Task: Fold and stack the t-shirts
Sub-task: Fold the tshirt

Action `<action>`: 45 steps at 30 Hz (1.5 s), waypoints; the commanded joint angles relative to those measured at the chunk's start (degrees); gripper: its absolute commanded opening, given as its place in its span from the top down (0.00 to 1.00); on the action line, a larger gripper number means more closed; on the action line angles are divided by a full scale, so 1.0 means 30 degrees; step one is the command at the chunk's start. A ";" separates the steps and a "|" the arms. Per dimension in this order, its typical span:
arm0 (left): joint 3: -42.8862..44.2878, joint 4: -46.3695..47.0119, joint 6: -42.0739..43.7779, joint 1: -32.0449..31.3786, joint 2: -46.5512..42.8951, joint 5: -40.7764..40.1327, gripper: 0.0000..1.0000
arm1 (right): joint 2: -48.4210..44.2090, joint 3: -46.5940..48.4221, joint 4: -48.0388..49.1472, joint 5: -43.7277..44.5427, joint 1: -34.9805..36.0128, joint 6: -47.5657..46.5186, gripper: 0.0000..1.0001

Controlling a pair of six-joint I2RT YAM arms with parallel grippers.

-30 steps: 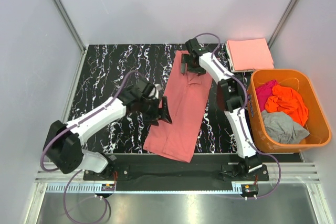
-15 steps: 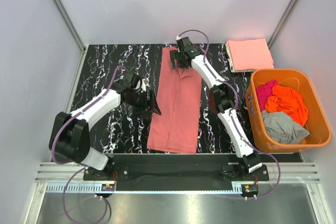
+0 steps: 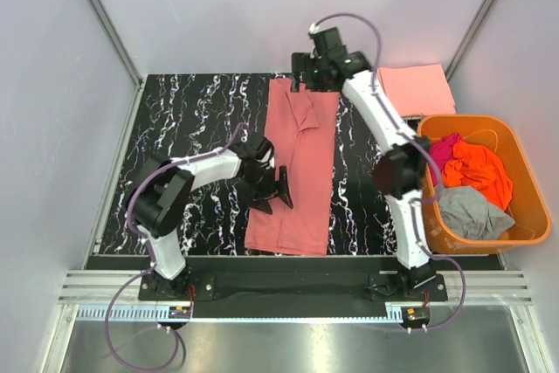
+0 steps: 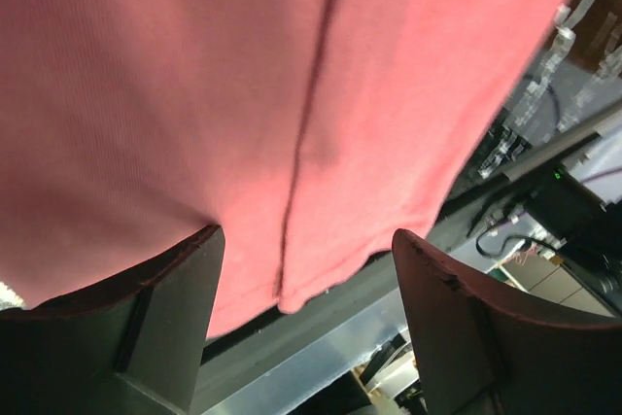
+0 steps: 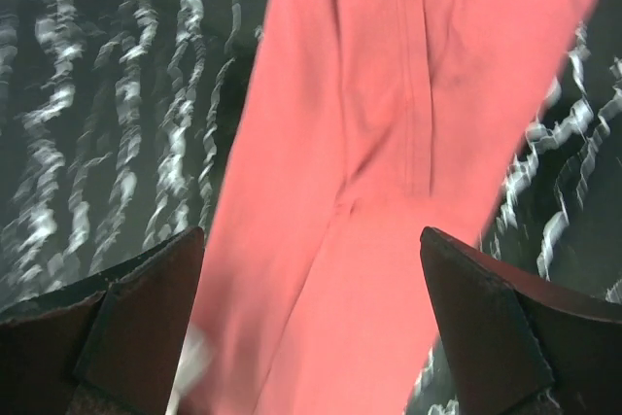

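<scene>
A salmon-pink t-shirt (image 3: 297,163), folded into a long strip, lies flat down the middle of the black marbled table. My left gripper (image 3: 272,191) is open and empty over the strip's left edge near its front half; in the left wrist view (image 4: 306,289) the shirt (image 4: 243,94) fills the space above its fingers. My right gripper (image 3: 307,81) is open and empty, raised above the strip's far end; it also shows in the right wrist view (image 5: 311,328) with the shirt (image 5: 389,143) below it. A paler peach-pink shirt (image 3: 417,90) lies folded at the back right.
A rigid orange basket (image 3: 515,235) stands at the right, holding magenta (image 3: 439,151), bright orange (image 3: 479,172) and grey (image 3: 470,209) shirts. The table's front edge (image 3: 288,261) and metal rail run just beyond the strip's near end.
The strip was straightened from a slant to lie straight. The right gripper has risen and pulled back off the far end. The left gripper has come down onto the strip's left edge.
</scene>
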 commanded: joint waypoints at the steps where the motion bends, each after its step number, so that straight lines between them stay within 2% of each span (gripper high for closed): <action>1: 0.0150 0.1249 -0.1376 -0.0224 0.0864 -0.0824 0.25 | -0.4471 -0.4359 -0.1970 -0.0458 0.0086 0.1134 0.00; 5: 0.0529 0.2275 -0.2138 -0.0634 0.2153 -0.0035 0.25 | -0.9211 -0.9295 -0.1854 -0.0340 -0.0031 0.1719 0.00; 7: 0.1228 0.2598 -0.2314 -0.1015 0.2857 0.0317 0.25 | -1.0625 -1.2128 -0.1708 -0.0661 -0.0265 0.2159 0.00; 11: 0.2200 0.2658 -0.2490 -0.1835 0.2597 0.0469 0.26 | -1.4172 -1.7001 -0.0451 -0.1568 -0.0763 0.2833 0.01; 17: 0.0242 0.0522 -0.1906 -0.1894 -0.1734 -0.1962 0.27 | -1.6839 -2.3156 0.0956 -0.3970 -0.0970 0.3654 0.04; 20: -0.1544 -0.0418 -0.1495 -0.1894 -0.4429 -0.1939 0.28 | -1.7749 -2.5617 0.1571 -0.5376 -0.0999 0.4004 0.07; 24: -0.3537 -0.1414 -0.1114 -0.1865 -0.8327 -0.2667 0.30 | -1.9301 -2.8927 0.2686 -0.6812 -0.1028 0.5234 0.16; 27: -0.5149 -0.1444 -0.0647 -0.1574 -0.9562 -0.3254 0.32 | -2.0210 -3.1476 0.3828 -0.8160 -0.1028 0.6493 0.31; 28: -0.5762 -0.1444 -0.0210 -0.1398 -0.9534 -0.3255 0.34 | -2.0589 -3.2643 0.4150 -0.8685 -0.1028 0.6873 0.40; 30: -0.6612 -0.0978 0.0319 -0.0901 -0.9213 -0.2992 0.41 | -2.0972 -3.3675 0.5437 -0.9215 -0.1028 0.7958 0.41; 32: -0.7142 0.0042 0.0877 -0.0462 -0.8775 -0.2468 0.44 | -2.1237 -3.4936 0.6490 -0.9744 -0.1028 0.8719 0.41; 37: -0.7760 0.1133 0.1843 -0.0283 -0.7369 -0.2054 0.38 | -2.0917 -3.6314 0.7052 -0.9482 -0.1028 0.9249 0.39; 45: -0.8843 0.2801 0.1845 -0.0283 -0.6574 -0.1088 0.39 | -2.1149 -3.7400 0.7346 -0.8632 -0.0999 0.9719 0.42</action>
